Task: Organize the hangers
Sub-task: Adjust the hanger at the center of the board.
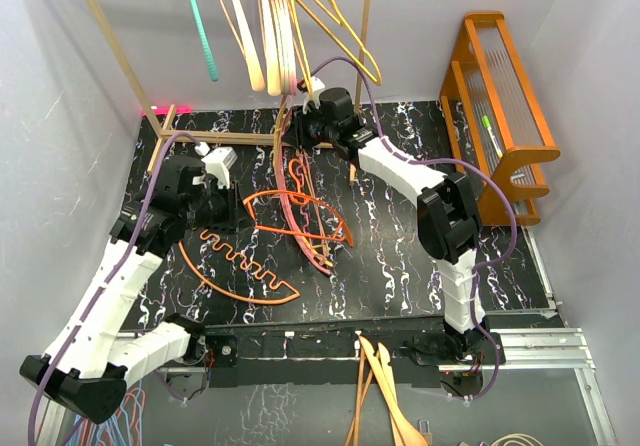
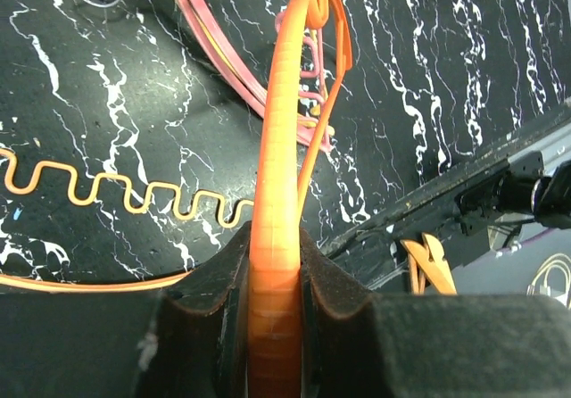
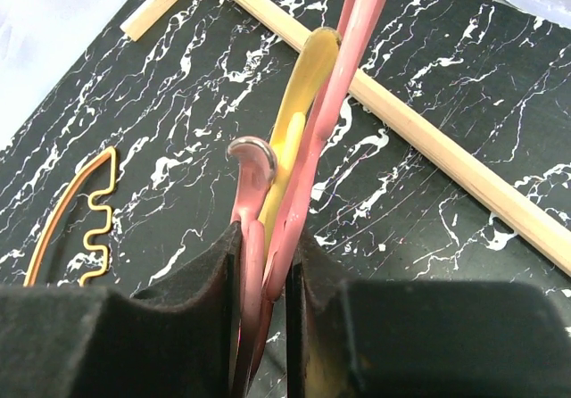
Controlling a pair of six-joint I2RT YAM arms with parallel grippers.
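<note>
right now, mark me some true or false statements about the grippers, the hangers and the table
1. The left gripper is shut on an orange hanger. True.
2. The right gripper is open and empty. False: it is shut on pink hangers.
3. A teal hanger hangs at the back left. True.
4. The tabletop is plain white. False: it is black with white veins.

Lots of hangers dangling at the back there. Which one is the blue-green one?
The teal hanger, furthest left of those hanging. It hangs apart from the other hangers, which are tan, pink and yellow.
</note>
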